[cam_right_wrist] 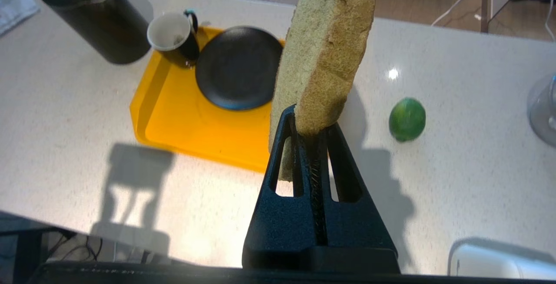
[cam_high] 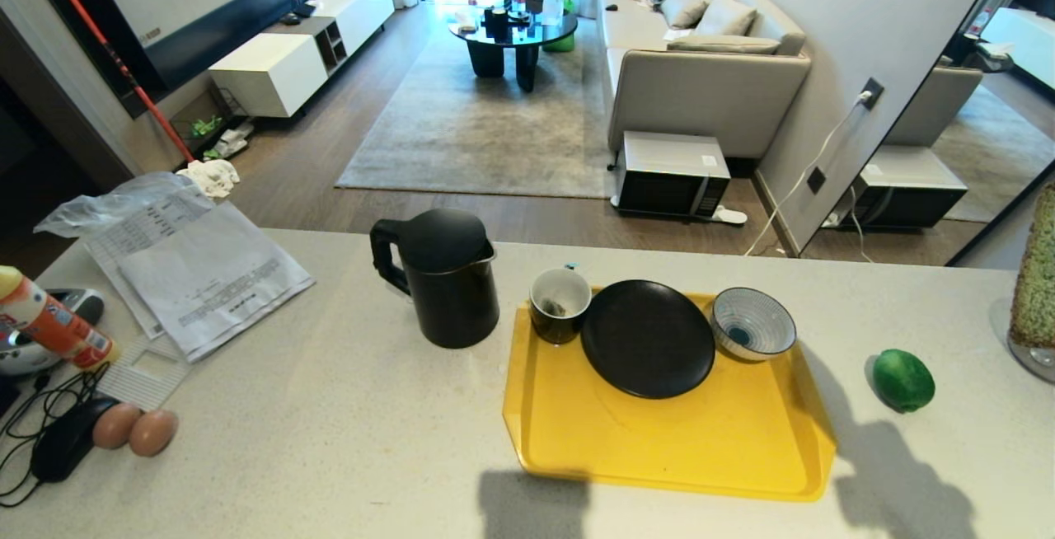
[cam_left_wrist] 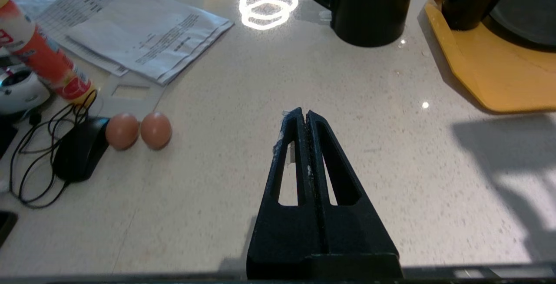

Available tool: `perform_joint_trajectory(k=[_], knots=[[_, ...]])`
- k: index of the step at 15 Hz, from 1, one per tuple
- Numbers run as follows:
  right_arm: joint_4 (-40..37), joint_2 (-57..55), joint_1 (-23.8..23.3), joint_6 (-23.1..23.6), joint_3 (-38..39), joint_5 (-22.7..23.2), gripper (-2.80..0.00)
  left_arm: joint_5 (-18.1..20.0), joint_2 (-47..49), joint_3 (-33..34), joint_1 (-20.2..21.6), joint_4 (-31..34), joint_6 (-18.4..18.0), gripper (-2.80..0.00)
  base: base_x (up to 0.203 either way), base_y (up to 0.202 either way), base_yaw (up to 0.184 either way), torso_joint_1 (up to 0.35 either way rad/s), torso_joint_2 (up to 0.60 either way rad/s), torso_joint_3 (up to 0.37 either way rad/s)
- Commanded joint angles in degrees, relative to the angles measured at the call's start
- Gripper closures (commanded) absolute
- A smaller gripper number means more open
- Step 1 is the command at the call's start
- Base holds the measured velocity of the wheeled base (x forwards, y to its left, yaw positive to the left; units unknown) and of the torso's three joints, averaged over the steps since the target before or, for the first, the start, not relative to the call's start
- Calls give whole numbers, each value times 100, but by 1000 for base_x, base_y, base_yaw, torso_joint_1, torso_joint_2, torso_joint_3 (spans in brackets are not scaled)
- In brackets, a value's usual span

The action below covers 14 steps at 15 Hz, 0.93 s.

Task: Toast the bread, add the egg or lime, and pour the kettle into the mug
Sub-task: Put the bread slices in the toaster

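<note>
My right gripper (cam_right_wrist: 312, 121) is shut on the lower edge of the bread (cam_right_wrist: 325, 45), a thick pale green slice with brown crust, held upright above the counter between the yellow tray (cam_right_wrist: 182, 136) and the lime (cam_right_wrist: 407, 119). In the head view the bread (cam_high: 1040, 267) shows at the far right edge and the lime (cam_high: 903, 380) lies right of the tray. The black kettle (cam_high: 445, 279) stands left of the tray, and the mug (cam_high: 560, 304) sits in the tray's back left corner. My left gripper (cam_left_wrist: 302, 112) is shut and empty over bare counter. Two eggs are in view at the left.
On the tray (cam_high: 659, 440) are a black plate (cam_high: 648, 339) and a striped bowl (cam_high: 752, 323). Papers (cam_high: 198, 275), a bottle (cam_high: 49, 321), a black mouse with cable (cam_high: 62, 440) and two brown eggs (cam_high: 134, 429) lie at the left. A white appliance corner (cam_right_wrist: 499, 258) is near my right gripper.
</note>
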<state>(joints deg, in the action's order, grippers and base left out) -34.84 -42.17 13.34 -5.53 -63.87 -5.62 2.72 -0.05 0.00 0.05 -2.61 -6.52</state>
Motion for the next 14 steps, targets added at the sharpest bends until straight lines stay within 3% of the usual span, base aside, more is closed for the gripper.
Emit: perform_joint_trajectory(k=[1, 4, 14], knots=[[-16, -16, 2, 0, 6, -1, 0, 1, -13, 97, 4, -3, 10, 0, -198, 0, -2, -7, 2, 12], [-14, -37, 2, 0, 6, -1, 0, 1, -13, 97, 4, -3, 10, 0, -136, 0, 1, -1, 0, 4], [-14, -20, 1, 9, 6, -3, 0, 1, -13, 97, 4, -3, 19, 0, 0, 0, 0, 0, 0, 0]])
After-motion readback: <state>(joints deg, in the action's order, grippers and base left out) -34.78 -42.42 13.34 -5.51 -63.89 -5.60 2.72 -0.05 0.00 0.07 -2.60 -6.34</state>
